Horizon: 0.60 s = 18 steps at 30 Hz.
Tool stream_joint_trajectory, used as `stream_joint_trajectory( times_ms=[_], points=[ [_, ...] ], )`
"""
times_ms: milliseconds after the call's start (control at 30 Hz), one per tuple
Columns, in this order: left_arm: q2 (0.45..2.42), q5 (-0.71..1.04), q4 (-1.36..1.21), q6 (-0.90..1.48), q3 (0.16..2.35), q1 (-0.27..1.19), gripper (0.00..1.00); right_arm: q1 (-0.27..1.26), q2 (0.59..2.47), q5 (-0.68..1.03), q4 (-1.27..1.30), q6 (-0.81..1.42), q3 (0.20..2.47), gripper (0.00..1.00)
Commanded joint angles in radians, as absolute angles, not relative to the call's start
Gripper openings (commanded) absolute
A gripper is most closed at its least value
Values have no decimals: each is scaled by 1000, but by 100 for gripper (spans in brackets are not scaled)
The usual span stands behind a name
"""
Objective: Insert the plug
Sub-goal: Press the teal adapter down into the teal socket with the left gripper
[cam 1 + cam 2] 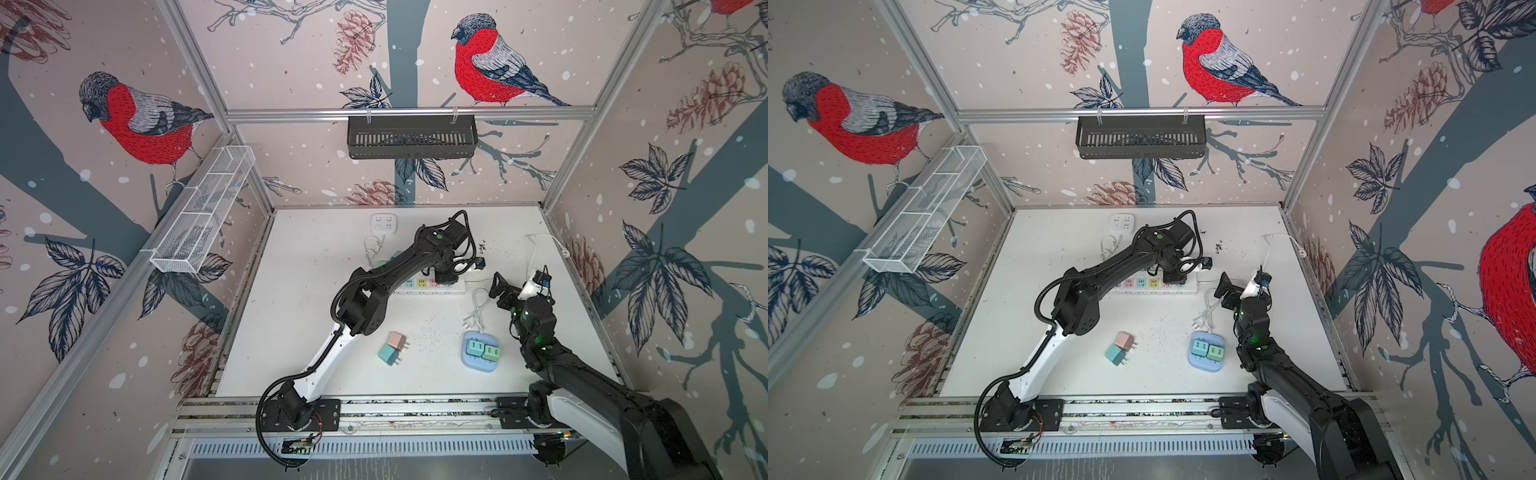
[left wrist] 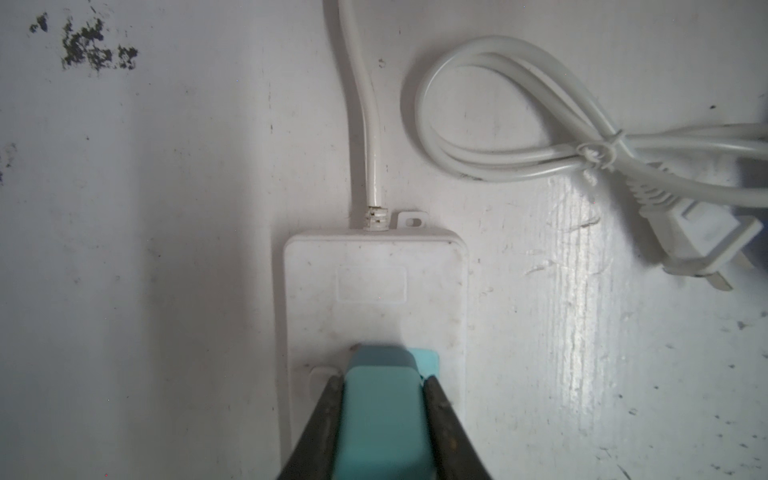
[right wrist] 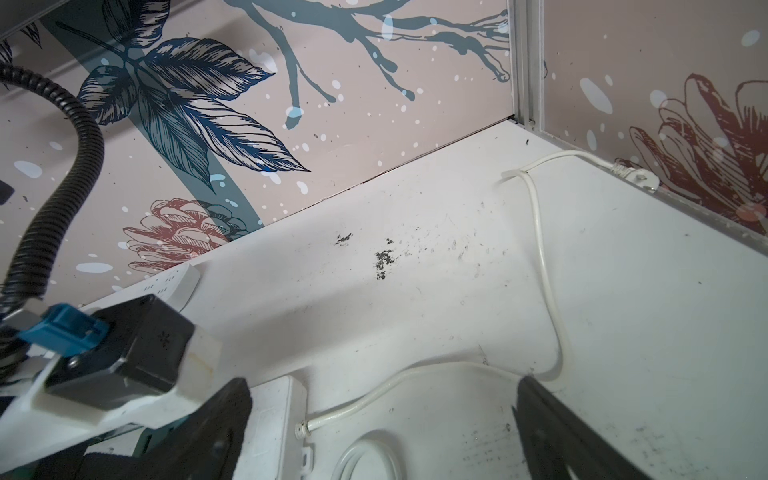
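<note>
Left wrist view: teal plug clamped between left gripper jaws, held over end socket of power strip — insertion step judged in hand. Seating depth not discernible. Next — straight downward press required, prongs aligned. Right gripper spread wide, empty.

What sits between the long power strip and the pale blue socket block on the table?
A tied white cord bundle with its plug, lying between the power strip and the socket block; both top views show it.
</note>
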<state>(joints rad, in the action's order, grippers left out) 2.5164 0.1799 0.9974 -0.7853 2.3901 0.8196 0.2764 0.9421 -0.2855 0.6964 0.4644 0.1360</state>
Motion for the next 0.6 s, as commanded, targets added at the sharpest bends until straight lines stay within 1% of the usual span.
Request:
stream_joint_trajectory(
  times_ms=[0,133,233,400,567],
  points=[
    [2522,204,1115,-816,2397,822,0,276,942,-287,715,458,141,100],
    [2460,253,1133,-818,2332,839,0,275,944,-288,715,457,143,100],
    [2437,235,1101,-809,2289,852,0,276,944,-287,714,458,143,100],
    [2454,228,1094,-802,2312,853,0,276,944,-287,712,459,143,100],
    [2509,161,1076,-785,2351,841,0,275,945,-288,712,459,143,100]
  ],
)
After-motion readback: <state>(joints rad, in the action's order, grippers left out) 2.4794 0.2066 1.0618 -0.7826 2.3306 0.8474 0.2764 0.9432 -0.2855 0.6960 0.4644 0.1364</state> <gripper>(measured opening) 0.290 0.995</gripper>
